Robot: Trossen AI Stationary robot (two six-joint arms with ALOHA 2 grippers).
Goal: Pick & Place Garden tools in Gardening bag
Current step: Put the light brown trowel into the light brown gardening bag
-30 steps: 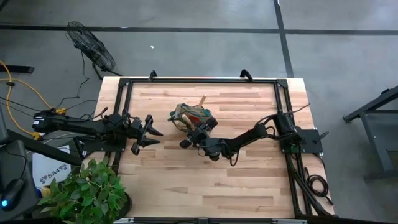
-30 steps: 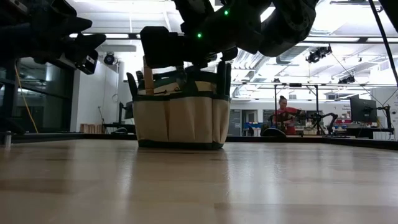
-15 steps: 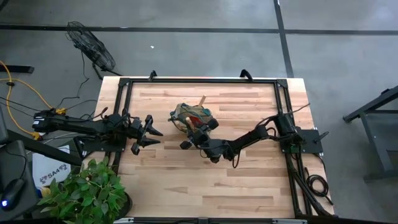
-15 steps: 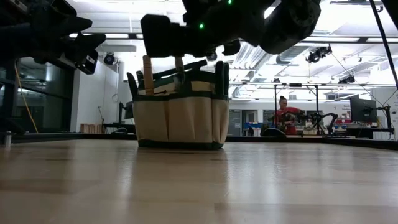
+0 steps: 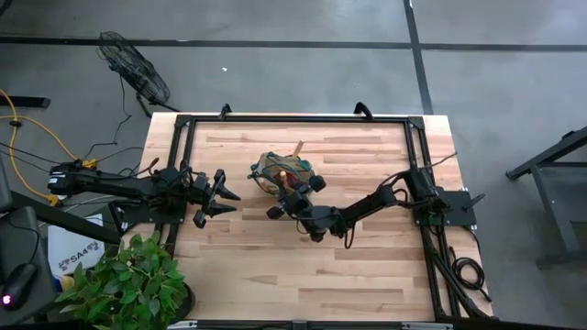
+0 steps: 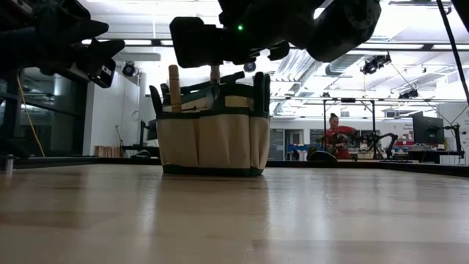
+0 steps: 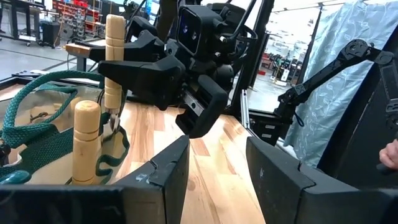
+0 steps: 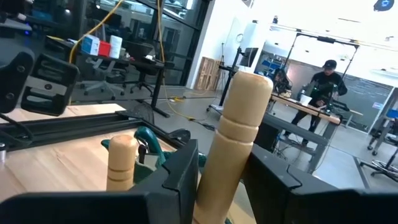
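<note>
beige bag (image 6: 212,143), teal trim; pale wooden handles (image 8: 235,134); black grippers (image 5: 213,196).

No brand, label, number or sign can be read with certainty in any view. A white object (image 5: 71,249) on the floor left of the tabletop (image 5: 367,266) carries dark characters, too small to make out. The red and blue boxes (image 8: 99,45) in the room behind bear no readable print.

Even overhead light on the table (image 5: 367,266); bright ceiling glare silhouettes the arms in the low view.
</note>
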